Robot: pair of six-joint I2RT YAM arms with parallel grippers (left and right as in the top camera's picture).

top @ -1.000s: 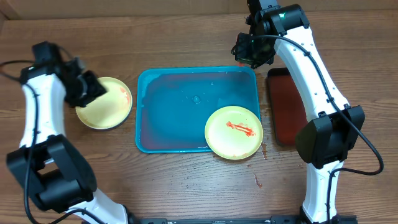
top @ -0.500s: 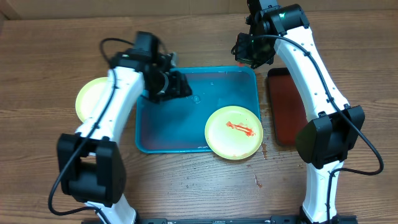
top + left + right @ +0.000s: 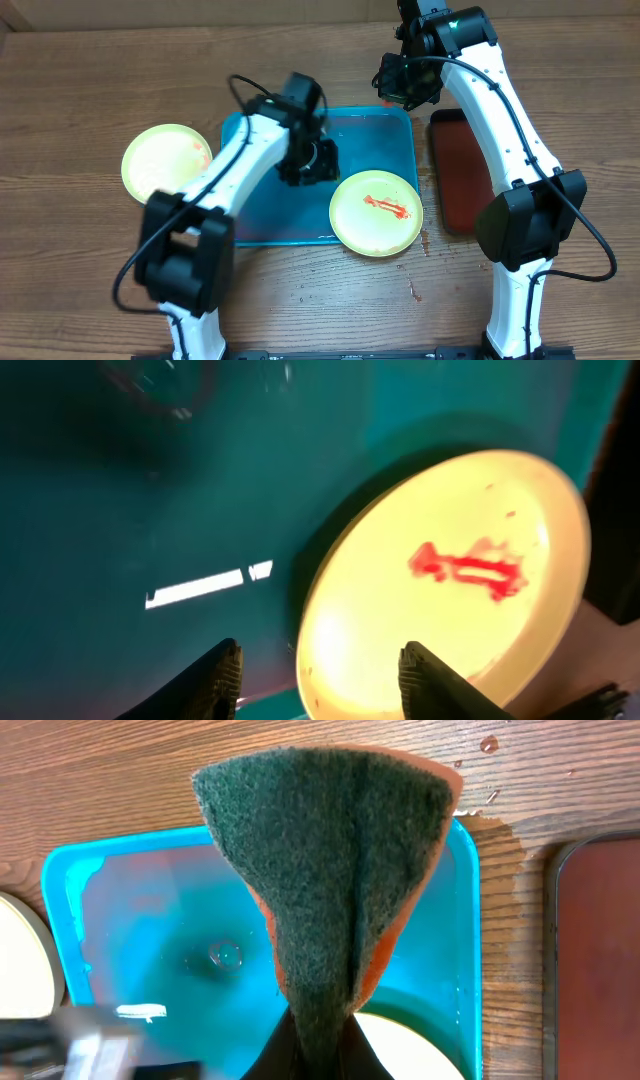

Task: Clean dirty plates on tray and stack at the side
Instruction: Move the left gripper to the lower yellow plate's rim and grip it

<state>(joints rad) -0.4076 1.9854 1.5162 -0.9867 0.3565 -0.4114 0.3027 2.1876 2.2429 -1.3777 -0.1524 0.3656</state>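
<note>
Left end effector [image 3: 322,672] gaping over tray [image 3: 385,128], right end effector [image 3: 316,1055] clamping sponge [image 3: 322,870]

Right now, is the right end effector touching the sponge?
Touching. The right wrist view shows the green-and-orange sponge folded, its narrow lower end pinched between the fingers of the right end effector.

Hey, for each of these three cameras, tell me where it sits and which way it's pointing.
Overhead: fixed above the table, facing straight down on the tray, the smeared plate, the left arm and right arm.
Left wrist: on the left arm above the tray, facing down past the open left gripper onto the smeared plate.
Right wrist: on the right arm, facing down past the sponge in the right gripper onto the tray.
Shared: all three show the tray.
</note>
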